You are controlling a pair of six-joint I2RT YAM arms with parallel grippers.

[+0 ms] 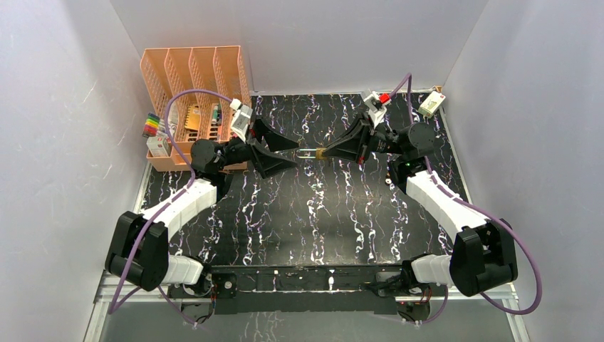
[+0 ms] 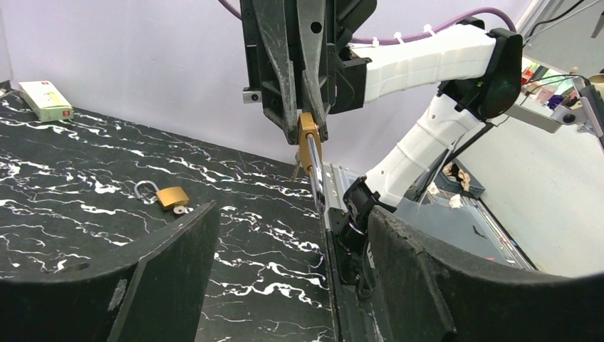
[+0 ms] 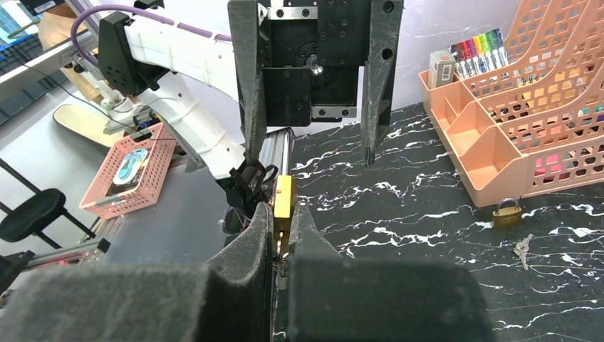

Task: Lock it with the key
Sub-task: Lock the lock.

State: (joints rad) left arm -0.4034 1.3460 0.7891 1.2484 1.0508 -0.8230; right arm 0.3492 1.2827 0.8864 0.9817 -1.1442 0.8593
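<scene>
Black marble-patterned table (image 1: pixel 313 214) between white walls carries an orange desk organizer (image 1: pixel 192 71) at its 10 o'clock corner and a small white box (image 1: pixel 431 104) at the 1 o'clock corner. Above the table, toward 12 o'clock from its middle, the right gripper (image 2: pixel 308 132) is clamped on the brass body of a padlock (image 3: pixel 283 201) and holds it clear of the surface. Its silver shackle (image 1: pixel 306 153) points to 9 o'clock, straight at the left gripper (image 3: pixel 312 158). That gripper's jaws are spread wide with nothing between them, one finger on each side of the shackle's line and neither touching it. In the left wrist view a small metal piece (image 2: pixel 295 169) hangs just beside the lock body; whether it is a key I cannot tell. A second padlock (image 2: pixel 171 196) lies flat on the table at 8 o'clock of the held one in that view, with a key (image 2: pixel 179 210) touching it. In the right wrist view a third padlock (image 3: pixel 507 212) sits at 3 o'clock, against the foot of the organizer, and another loose key (image 3: pixel 523 249) lies near it at 5 o'clock. Coloured markers (image 3: pixel 477 46) stand in an organizer compartment.
</scene>
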